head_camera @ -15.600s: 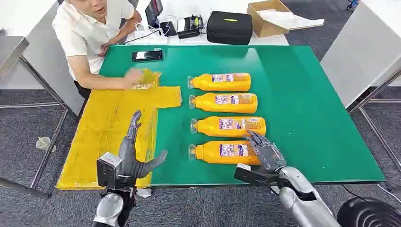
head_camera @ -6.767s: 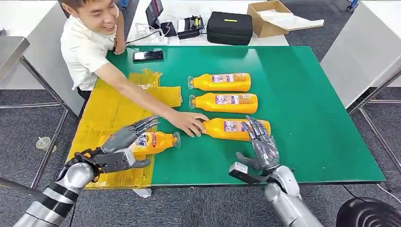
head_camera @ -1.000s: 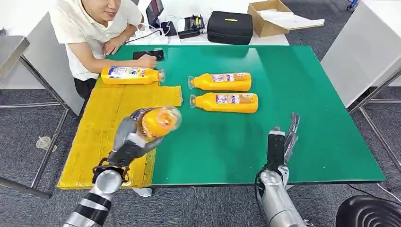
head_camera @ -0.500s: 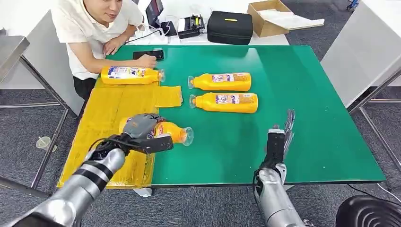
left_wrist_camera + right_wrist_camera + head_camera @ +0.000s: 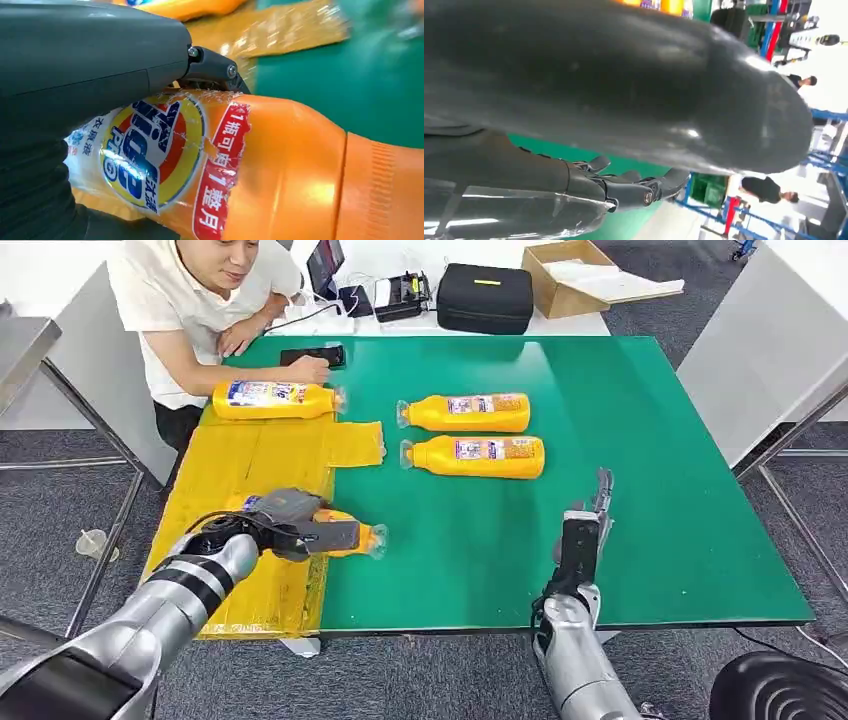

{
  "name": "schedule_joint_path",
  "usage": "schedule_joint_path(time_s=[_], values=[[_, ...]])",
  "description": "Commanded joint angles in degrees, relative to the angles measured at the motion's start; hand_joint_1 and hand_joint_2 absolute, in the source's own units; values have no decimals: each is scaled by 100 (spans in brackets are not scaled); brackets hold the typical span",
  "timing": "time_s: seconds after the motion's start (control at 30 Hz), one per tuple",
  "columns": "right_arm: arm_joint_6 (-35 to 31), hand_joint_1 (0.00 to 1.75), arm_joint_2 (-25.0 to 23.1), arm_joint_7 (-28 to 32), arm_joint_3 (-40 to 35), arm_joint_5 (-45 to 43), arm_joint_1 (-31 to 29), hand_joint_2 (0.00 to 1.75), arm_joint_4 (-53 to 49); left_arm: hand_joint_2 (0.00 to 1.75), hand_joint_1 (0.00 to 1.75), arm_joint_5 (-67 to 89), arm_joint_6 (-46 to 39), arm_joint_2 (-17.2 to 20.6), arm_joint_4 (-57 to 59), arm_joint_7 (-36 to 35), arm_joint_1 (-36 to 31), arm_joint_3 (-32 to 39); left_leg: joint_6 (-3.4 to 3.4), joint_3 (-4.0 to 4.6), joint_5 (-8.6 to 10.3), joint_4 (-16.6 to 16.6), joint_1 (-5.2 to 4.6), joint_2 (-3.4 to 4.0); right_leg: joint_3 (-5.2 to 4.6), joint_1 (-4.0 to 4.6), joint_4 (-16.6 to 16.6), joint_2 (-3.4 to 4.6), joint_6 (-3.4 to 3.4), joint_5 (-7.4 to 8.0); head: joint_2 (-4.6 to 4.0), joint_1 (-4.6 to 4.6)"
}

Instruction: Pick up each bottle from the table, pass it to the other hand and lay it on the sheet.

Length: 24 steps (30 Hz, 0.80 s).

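The left hand (image 5: 290,523) has its fingers wrapped around an orange detergent bottle (image 5: 345,536), gripping the labelled body while the clear cap end points toward the middle of the green table (image 5: 650,490). The bottle lies on its side, low over the right edge of the yellow sheet (image 5: 240,470), its cap end reaching just past that edge above the green top; whether it already rests on the sheet I cannot tell. In the left wrist view a thick grey finger (image 5: 90,55) lies along the top of the bottle (image 5: 280,175), above its blue, yellow and red label. The left arm reaches in low from the table's near left corner, forearm almost level.

The right hand (image 5: 585,530) stands edge-on above the near edge of the table, fingers (image 5: 602,488) straight, close together and pointing away from the robot, holding nothing. The right wrist view shows dark fingers (image 5: 634,187) only slightly curled, over green.

A second bottle (image 5: 275,399) lies across the far end of the sheet, beside a seated person's hand (image 5: 312,369). Two more bottles (image 5: 465,412) (image 5: 475,456) lie side by side on the table, caps toward the sheet.
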<state>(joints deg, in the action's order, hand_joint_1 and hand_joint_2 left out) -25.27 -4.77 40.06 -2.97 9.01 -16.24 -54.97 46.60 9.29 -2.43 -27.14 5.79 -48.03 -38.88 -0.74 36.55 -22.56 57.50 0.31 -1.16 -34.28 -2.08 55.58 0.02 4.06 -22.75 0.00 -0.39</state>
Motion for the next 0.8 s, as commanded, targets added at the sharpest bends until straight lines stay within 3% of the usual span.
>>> schedule_joint_path(time_s=[0.03,0.2,0.5,0.8], values=[[21,0,-55,-6,-97,-38,-296,0,555,175,17,-146,104,-120,975,-293,-474,-23,-1,-8,-5,4,9,8,11,11,-2,2,-16,-4,0,0],[24,0,-50,-6,-112,-48,-340,0,621,175,0,-259,238,-200,995,-610,-544,120,-2,-12,-12,12,10,14,18,13,3,5,-22,-9,0,0],[45,0,-60,-6,-126,-37,-283,0,599,175,0,-301,98,-177,950,-668,-473,195,0,-9,-8,8,9,13,13,13,1,4,-21,-6,0,0],[-62,0,52,-6,-181,-35,-118,0,393,175,0,-1180,376,61,-110,648,-224,632,1,-18,-16,13,13,16,24,17,2,5,-29,-12,0,0]])
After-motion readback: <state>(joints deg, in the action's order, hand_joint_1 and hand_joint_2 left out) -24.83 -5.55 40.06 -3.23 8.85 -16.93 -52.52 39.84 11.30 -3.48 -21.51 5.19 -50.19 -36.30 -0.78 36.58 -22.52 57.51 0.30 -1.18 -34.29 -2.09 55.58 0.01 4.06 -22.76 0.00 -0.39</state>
